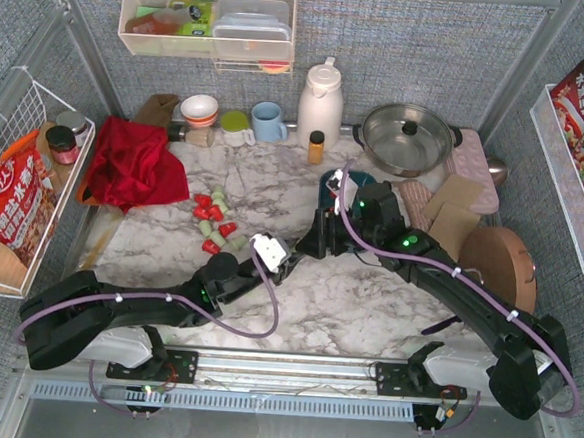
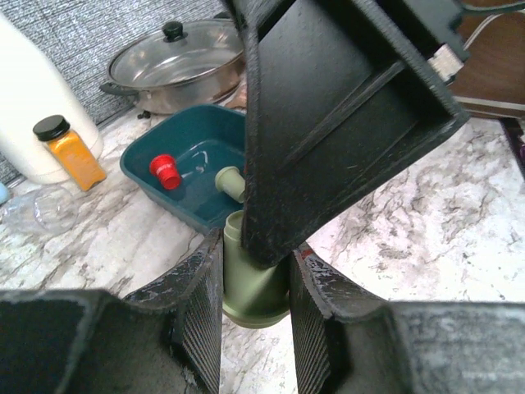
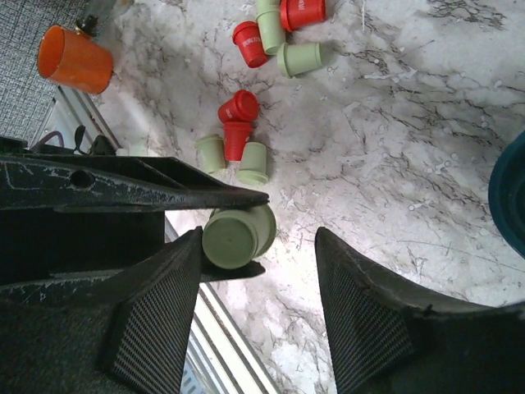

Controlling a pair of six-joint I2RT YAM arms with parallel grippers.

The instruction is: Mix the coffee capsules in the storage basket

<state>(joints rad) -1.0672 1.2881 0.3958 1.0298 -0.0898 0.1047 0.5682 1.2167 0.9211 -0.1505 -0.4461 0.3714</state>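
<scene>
My left gripper (image 2: 254, 328) is shut on a pale green coffee capsule (image 2: 254, 283), held well above the marble top. My right gripper (image 3: 258, 238) stands open around that same capsule (image 3: 238, 234); its left pad touches the capsule and its right pad is well apart. Both grippers meet mid-table (image 1: 299, 255). Behind them is the dark teal storage basket (image 2: 139, 160), with a red capsule (image 2: 165, 171) and a green capsule (image 2: 230, 182) inside. In the top view the right arm hides most of the basket (image 1: 332, 182). Several loose red and green capsules (image 1: 215, 219) lie to the left.
A white jug (image 1: 320, 101), an amber spice bottle (image 1: 316, 147) and a lidded steel pot (image 1: 408, 137) line the back. A red cloth (image 1: 131, 163) lies at the left, near a wire basket (image 1: 13, 190). A round wooden board (image 1: 497, 268) sits at the right.
</scene>
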